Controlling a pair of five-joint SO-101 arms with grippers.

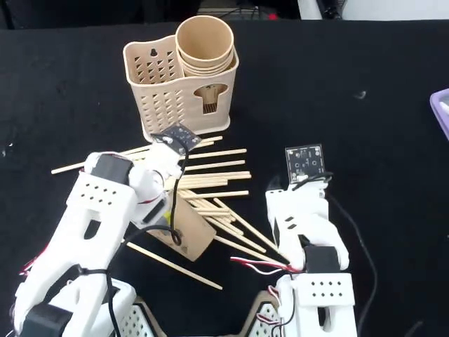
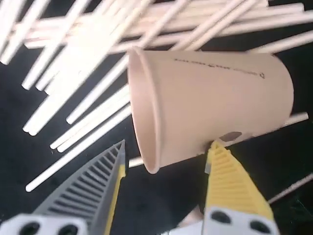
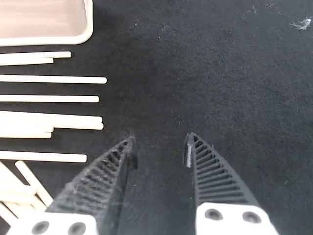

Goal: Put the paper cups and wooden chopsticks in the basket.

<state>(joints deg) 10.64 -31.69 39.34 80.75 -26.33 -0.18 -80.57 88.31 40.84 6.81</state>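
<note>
Looking down at the black table (image 1: 365, 140), I count one basket (image 1: 158, 105), cream-coloured and perforated, standing upright at the far side. A stack of paper cups (image 1: 204, 42) sits nested in one of its compartments, the one on the right as seen from above. I can make out three or four rims but cannot give an exact number. One more paper cup (image 1: 188, 237) lies on its side on the table in front of the basket, resting across some of the chopsticks (image 1: 221, 175). Those sticks lie scattered and overlapping between the basket and the arms. There are well over a dozen, too tangled for a firm count, and one lies on its own toward the near edge.

Two white arms stand side by side. The left claw (image 2: 168, 144) is spread wide around the rim end of the fallen cup. Its yellow finger (image 2: 227, 171) touches the cup's wall, while the other finger sits apart from the rim with black table showing between them. It has no grip on the cup. The right claw (image 3: 159, 142) hovers over bare table just beside the ends of some chopsticks, about halfway open and holding nothing. A corner of the basket shows beyond it.
</note>
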